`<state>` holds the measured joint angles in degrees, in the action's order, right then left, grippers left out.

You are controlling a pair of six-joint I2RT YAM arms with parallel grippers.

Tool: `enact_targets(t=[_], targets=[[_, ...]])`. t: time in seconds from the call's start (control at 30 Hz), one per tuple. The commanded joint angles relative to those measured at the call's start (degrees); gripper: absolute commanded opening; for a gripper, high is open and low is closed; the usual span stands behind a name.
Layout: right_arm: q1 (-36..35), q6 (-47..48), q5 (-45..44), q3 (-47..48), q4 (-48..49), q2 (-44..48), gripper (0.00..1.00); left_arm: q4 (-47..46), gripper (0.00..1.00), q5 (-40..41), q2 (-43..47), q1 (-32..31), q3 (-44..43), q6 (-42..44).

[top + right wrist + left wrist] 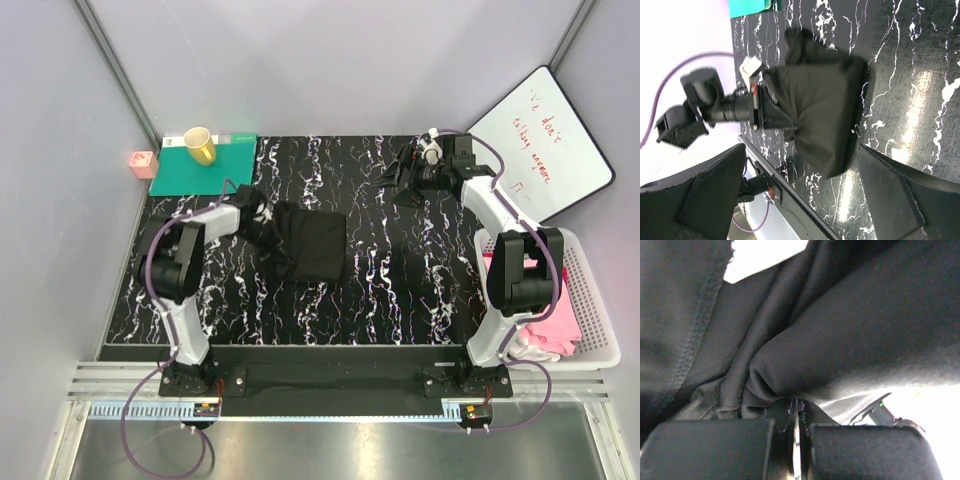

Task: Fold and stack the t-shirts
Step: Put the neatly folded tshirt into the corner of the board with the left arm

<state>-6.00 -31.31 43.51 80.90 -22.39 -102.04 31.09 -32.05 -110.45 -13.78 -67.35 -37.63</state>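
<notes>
Currently my left pincer (258, 212) clamps a bunched edge of the soft black cloth t-shirt (308, 245), lying folded on the marbled black tabletop (400, 290); my right pincer (405, 177) hangs wide, empty. I judge 1 nearly folded; pink and white shirts (553, 322) sit in the white plastic basket (598, 300).

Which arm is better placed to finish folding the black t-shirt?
Left. The left gripper is shut on the black t-shirt, bunching its edge; the right gripper is open and well apart from it.

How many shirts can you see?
3: black shirt on the table in the left gripper; pink shirt and white shirt in the basket. More may be hidden.
</notes>
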Motion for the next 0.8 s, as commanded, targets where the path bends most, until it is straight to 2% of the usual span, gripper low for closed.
enact_targets(t=[0.0,0.17,0.33,0.43,0.53,0.6,0.63,0.67,0.7,0.73,0.77], targets=[[-0.33,0.99,2.46,0.40,0.77,0.35,1.00,-3.32,0.00,3.31,9.80,2.69,7.66,-3.07],[-0.33,1.25,3.25,-0.22,0.68,0.17,1.00,1.94,0.00,8.13,18.25,8.50,10.31,-0.18],[-0.33,1.34,3.95,-0.66,0.77,-0.35,1.00,4.41,0.00,7.53,22.64,15.88,11.98,1.59],[-0.24,1.25,4.31,-0.40,0.77,-0.70,1.00,4.16,0.00,5.78,24.14,16.59,9.79,4.66],[-0.33,1.34,4.39,-0.22,0.77,-0.88,1.00,3.27,0.00,0.87,25.29,15.54,5.67,7.82],[-0.33,1.34,4.57,-0.04,0.68,-1.14,1.00,3.80,0.01,0.33,24.85,14.14,1.62,10.02],[-0.33,1.34,4.66,-0.04,0.77,-1.23,1.00,4.32,0.10,0.32,24.33,14.05,0.30,10.64],[-0.33,1.25,4.74,0.04,0.77,-1.32,1.00,5.11,0.31,0.41,23.54,11.96,-2.23,10.99],[-0.33,1.34,4.92,0.13,0.77,-1.32,1.00,6.16,0.57,0.59,22.05,11.33,-3.30,11.17],[-0.33,1.34,5.01,0.22,0.77,-1.32,1.00,6.61,0.98,2.59,21.43,10.62,-5.05,11.00],[-0.33,1.34,5.01,0.31,0.77,-1.23,1.00,6.96,0.99,3.22,21.07,9.49,-5.68,11.17]])
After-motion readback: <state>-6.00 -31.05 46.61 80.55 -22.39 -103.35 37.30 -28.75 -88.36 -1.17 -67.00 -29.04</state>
